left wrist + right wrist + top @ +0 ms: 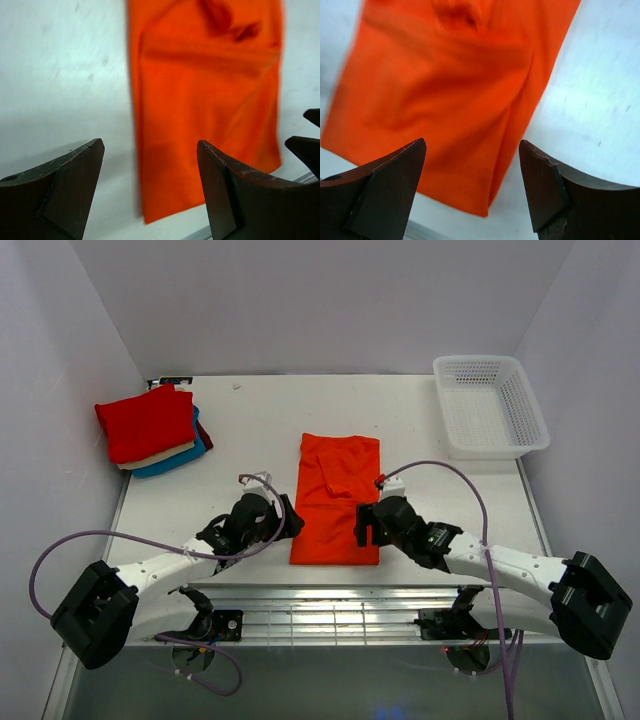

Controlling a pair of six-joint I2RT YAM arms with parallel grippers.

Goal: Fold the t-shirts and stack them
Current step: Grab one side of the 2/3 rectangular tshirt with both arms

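Bright orange soft cloth t-shirt point(336, 498) lies flat in the middle of the white table point(250, 440), folded into a long narrow rectangle with one short edge toward the arms. Left gripper point(284, 523) sits just beside its near left edge, right gripper point(364, 524) at its near right edge. Both have jaws spread wide and hold nothing. Cloth looks light and limp; it will likely sag and crease. Best hold, I judge: pinch the two near corners through all layers. Folded stack of red, cream and teal-blue shirts point(150, 425) sits far left, white plastic mesh basket point(490, 405) far right.
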